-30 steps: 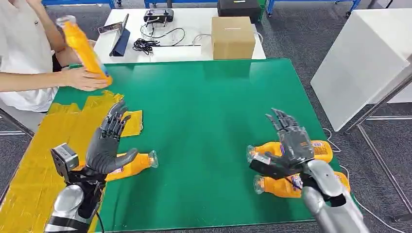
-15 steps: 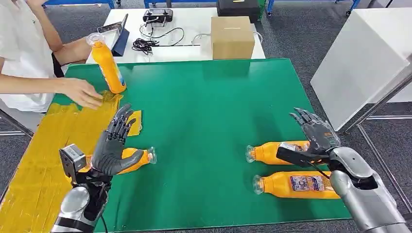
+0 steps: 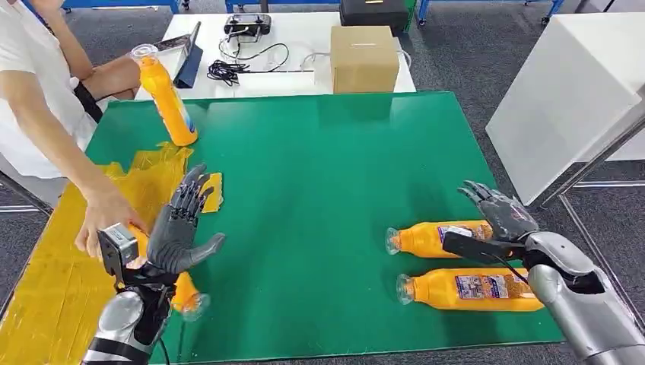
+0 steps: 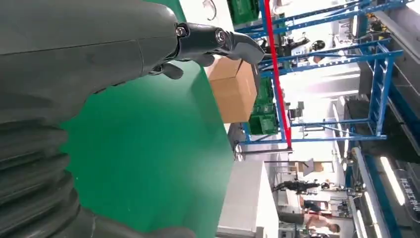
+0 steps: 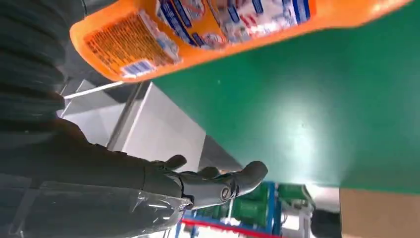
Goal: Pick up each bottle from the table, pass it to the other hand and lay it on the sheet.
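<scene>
The green tabletop (image 3: 327, 190) lay bare across its middle. Four bottles showed. Two lay side by side near its right edge, one (image 3: 437, 237) beneath the right hand (image 3: 498, 224), whose fingers were spread wide, the other (image 3: 468, 289) nearer the front. One (image 3: 167, 95) stood at the back left. A person's hand (image 3: 103, 220) held the fourth (image 3: 182, 293) over the yellow sheet (image 3: 46, 281), behind the wide-open left hand (image 3: 179, 228). A box (image 3: 363, 58) stood beyond the tabletop.

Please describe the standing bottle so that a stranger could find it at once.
Look at the green table mat, then its far left corner beside the yellow sheet. The orange bottle there stands upright, cap up; the other orange bottles lie on their sides.
</scene>
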